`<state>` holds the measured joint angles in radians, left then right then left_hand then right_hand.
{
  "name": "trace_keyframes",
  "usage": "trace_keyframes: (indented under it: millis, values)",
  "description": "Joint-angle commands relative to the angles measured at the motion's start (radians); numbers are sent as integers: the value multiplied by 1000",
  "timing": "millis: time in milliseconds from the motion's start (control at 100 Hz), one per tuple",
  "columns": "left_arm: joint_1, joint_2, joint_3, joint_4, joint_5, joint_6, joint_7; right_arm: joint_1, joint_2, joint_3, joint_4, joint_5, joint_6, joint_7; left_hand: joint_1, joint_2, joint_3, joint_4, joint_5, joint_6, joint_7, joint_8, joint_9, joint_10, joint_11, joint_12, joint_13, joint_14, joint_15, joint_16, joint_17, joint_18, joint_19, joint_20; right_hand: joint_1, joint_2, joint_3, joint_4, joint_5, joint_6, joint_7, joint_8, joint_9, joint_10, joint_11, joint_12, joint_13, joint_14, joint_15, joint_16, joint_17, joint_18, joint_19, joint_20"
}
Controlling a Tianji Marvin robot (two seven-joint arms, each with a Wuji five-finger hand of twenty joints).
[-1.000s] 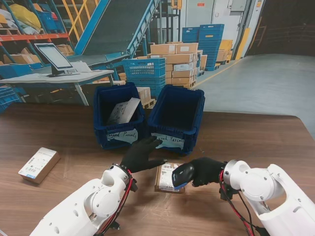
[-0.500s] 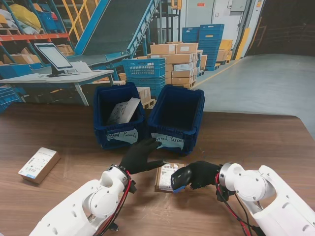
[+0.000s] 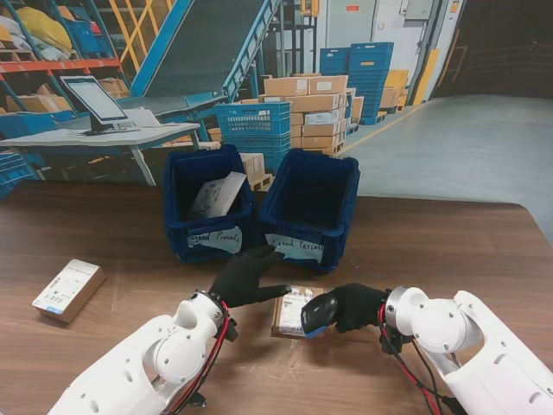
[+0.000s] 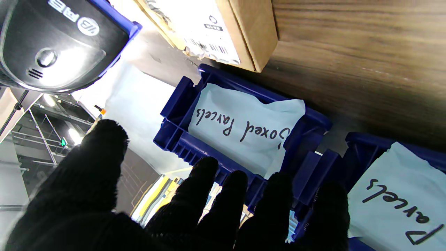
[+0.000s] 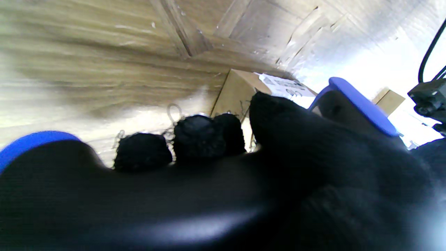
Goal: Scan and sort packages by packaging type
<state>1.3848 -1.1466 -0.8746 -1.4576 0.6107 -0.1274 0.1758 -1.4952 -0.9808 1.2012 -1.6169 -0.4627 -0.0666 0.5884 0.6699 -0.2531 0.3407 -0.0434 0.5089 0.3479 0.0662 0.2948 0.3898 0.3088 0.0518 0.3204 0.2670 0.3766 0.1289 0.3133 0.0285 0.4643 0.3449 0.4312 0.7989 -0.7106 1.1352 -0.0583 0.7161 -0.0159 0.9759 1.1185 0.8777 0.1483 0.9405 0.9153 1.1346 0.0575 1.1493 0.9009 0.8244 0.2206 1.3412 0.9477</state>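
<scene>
Cardboard parcel [image 3: 295, 311] lies label-up on the counter [image 3: 432, 251]; right hand [image 3: 359, 304] grips the scanner [image 3: 318, 313] over it. Left hand [image 3: 246, 275] hovers, fingers [image 4: 205, 181] spread, empty. Scanning appears under way; next, the "Boxed Parcels" bin [image 3: 309, 206].

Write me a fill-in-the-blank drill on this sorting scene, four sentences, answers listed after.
1. The right hand is shut on a handheld ____ held over the small cardboard box.
2. The left hand holds ____, its fingers spread beside that box.
3. The bin right behind the box has a paper label reading "Boxed ____".
4. A white package leans inside the ____ of the two blue bins as the stand camera sees them.

Missing words: scanner; nothing; Parcels; left
</scene>
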Motion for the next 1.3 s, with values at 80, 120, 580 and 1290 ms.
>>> trace_keyframes:
  millis: [80,120,580,1290]
  values:
    - [-17,4,7,-4,-3,1,-49,-33,-16,40,-54,19,33,-4,7,-3,-5,16,-4,-25,3,6,-16,-9,1,5,-31,1,-13,-2,-15,-3,-21,-4,87,93,126,42,15,-91,15,-1,0,-8,9,-4,21,-25,19,9,19,-17,41,8]
    - [-24,6,11,-1,-3,1,-57,-44,-19,55,-74,18,45,-13,6,-3,-6,16,-5,-25,3,6,-19,-9,1,5,-32,2,-14,-3,-18,-4,-23,-4,88,93,126,42,16,-91,16,-1,-1,-8,8,-4,22,-25,20,9,19,-16,41,8]
    - [-139,27,99,61,15,-10,-178,-187,-63,235,-272,48,216,-180,-76,61,-171,17,-75,-38,-18,-8,-100,0,-19,-39,-109,5,-50,-37,-45,-19,-88,-15,94,85,125,39,20,-84,14,-4,1,0,5,-4,21,-16,20,10,13,-5,42,11]
    - [-293,51,303,90,82,51,-329,-313,-109,337,-360,145,280,-351,-147,106,-372,20,-221,72,-73,-57,-194,31,-40,-73,-168,-2,-80,-58,-76,-9,-153,-31,111,77,113,21,26,-68,5,-3,1,15,-5,1,16,1,22,13,5,11,47,19]
